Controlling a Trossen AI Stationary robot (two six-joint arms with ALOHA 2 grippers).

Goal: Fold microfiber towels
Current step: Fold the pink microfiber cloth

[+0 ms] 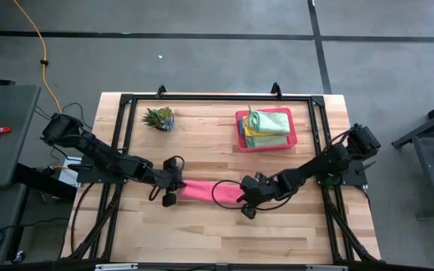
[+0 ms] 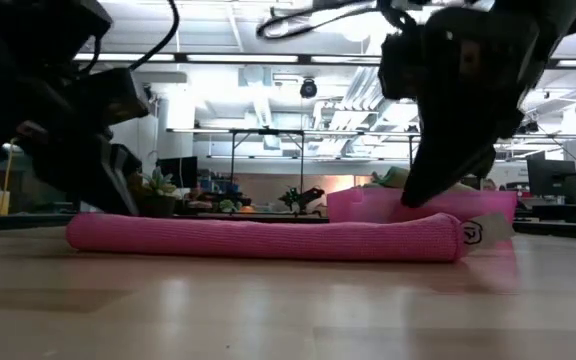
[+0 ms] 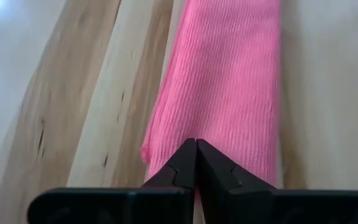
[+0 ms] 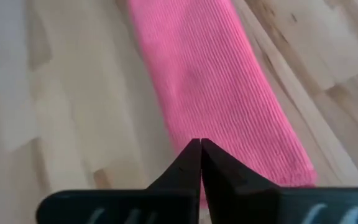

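Observation:
A pink microfiber towel point(image 1: 202, 190) lies on the wooden table as a long, narrow folded strip, running left to right point(image 2: 268, 236). My left gripper point(image 1: 173, 194) is shut at its left end point(image 3: 196, 144). My right gripper point(image 1: 243, 197) is shut at its right end point(image 4: 201, 143), where a small white tag point(image 2: 473, 232) sticks out. More folded towels, light green point(image 1: 271, 120) on top and yellow below, are stacked in the pink tray point(image 1: 241, 140) at the far right. My left gripper has its shut fingertips on the towel's left end point(image 3: 166, 146), slanting down from the table's left side, along the strip. The tips hide whether cloth is pinched between them, or how many layers. The towel lies flat on the table. My right gripper has its shut fingertips on the towel's right end point(image 4: 241, 149), slanting down from the table's right side, along the strip. The closed tips hide the cloth under them, so one layer or several cannot be told. The strip rests slack on the table.
A small spiky green plant point(image 1: 159, 118) stands at the far left of the table. A black frame point(image 1: 217, 98) runs around the work area. Bare wood point(image 1: 202, 233) lies between the towel and the near edge.

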